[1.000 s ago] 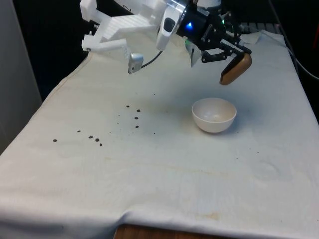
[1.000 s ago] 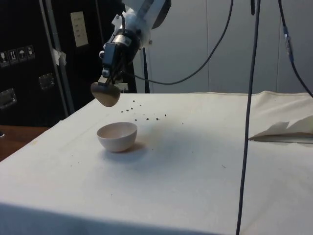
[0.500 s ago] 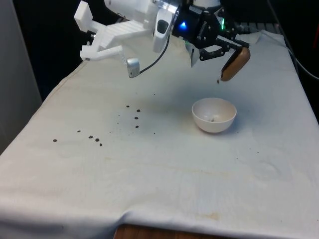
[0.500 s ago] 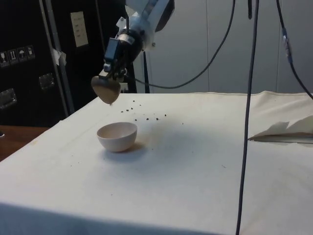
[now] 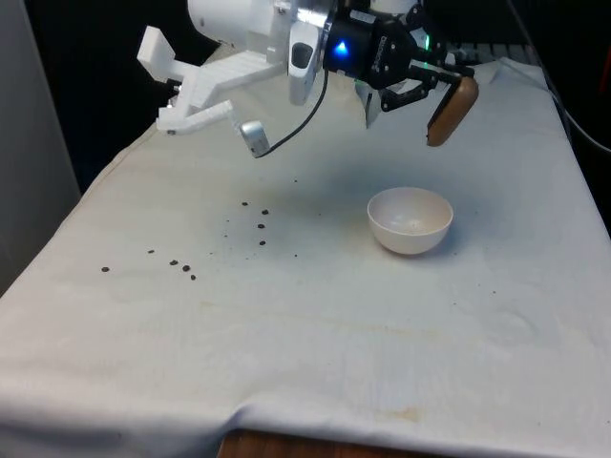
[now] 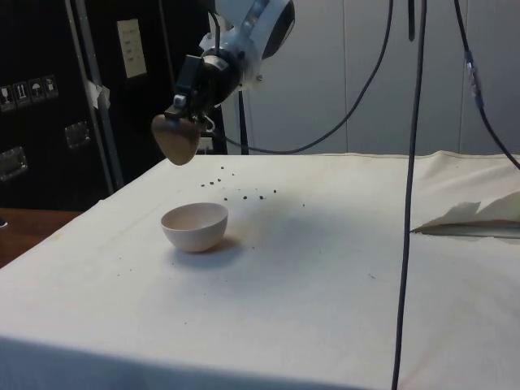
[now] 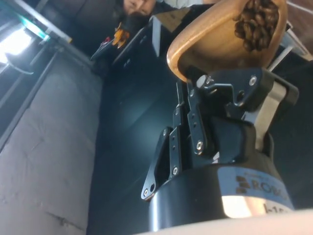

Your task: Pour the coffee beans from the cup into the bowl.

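Currently mid-pour: gripper (image 5: 420,88) clamped on rim of wooden cup (image 5: 451,111), held tilted in air above white bowl (image 5: 410,220), slightly toward far side. Beans (image 7: 257,22) seen inside cup in wrist view. Bowl directly below, on cloth (image 5: 315,324). Probably needs steeper tilt with mouth over bowl. Stray beans (image 5: 260,226) scattered on cloth toward front view's left.

Bare cloth (image 5: 401,324) surrounds the bowl (image 5: 410,220); scattered beans (image 5: 258,224) lie well apart.
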Robot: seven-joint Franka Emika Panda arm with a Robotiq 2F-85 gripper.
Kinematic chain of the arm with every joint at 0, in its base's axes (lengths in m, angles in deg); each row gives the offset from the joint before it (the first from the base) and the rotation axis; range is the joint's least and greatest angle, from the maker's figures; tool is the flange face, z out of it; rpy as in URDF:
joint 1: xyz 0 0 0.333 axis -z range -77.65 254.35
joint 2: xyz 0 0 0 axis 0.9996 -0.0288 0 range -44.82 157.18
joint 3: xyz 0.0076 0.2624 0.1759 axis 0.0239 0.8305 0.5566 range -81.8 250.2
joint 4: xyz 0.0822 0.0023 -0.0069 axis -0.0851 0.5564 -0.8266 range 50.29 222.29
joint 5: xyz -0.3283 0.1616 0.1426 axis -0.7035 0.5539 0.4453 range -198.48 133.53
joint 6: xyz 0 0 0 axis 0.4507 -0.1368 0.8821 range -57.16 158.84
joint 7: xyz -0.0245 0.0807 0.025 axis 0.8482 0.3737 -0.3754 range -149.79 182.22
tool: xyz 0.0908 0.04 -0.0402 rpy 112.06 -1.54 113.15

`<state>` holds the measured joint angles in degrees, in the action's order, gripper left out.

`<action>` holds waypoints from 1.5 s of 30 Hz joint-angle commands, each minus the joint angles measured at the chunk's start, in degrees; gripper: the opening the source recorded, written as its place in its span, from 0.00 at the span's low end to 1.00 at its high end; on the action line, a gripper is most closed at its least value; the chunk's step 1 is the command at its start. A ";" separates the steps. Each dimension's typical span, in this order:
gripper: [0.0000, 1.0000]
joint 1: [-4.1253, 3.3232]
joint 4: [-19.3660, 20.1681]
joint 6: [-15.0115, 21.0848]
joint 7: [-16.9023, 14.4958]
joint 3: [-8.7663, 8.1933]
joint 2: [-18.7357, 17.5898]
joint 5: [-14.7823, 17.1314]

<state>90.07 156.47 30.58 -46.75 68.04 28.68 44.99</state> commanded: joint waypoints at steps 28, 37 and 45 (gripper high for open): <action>0.00 0.97 -1.83 -12.61 0.40 -3.09 -4.30 8.31; 0.00 1.20 -2.69 -16.27 0.40 -4.41 -5.61 10.08; 0.00 1.49 -3.61 -20.40 0.46 -6.02 -7.10 11.97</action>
<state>91.16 153.32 10.93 -46.81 61.85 21.98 56.50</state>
